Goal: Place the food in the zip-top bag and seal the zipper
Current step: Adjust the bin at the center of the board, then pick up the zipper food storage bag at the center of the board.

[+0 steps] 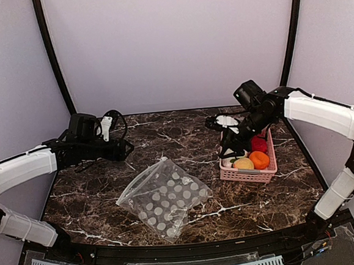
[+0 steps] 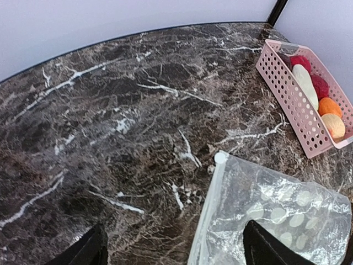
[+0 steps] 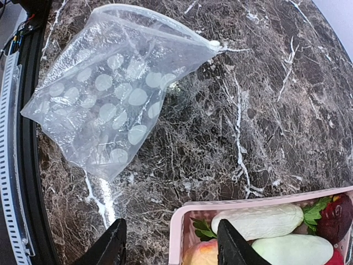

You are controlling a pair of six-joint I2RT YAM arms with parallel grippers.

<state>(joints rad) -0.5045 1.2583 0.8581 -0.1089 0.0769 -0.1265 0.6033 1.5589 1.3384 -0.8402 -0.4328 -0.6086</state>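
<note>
From the top camera first. Finding the zip-top bag flat on the dark marbled tabletop, front and centre, between the two arms and touched by neither. Clear plastic, printed with rows of white dots. Spotting the left tool off to the left, well apart from the bag. Over on the right, picking out the pink basket with the food inside: an orange piece, a yellowish piece, a red ball. Catching the right tool low over the basket's left side.

On to the left wrist. Left tool released, spread wide, with nothing inside but bare tabletop. Just ahead and to the right, the bag again, crinkled, with the zipper along its left edge and a small white tab at the far end. Cannot tell whether sealed or not. Farther right, the basket, apart from the bag, holding a white radish among the red and orange pieces.

Now the right wrist. Right tool parted, grasping nothing, poised above the basket's corner rim. Inside, two white radishes with green leaves side by side, plus a dark purple piece at the right. Beyond, the bag on the tabletop, with no food inside, zipper along its far edge.
</note>
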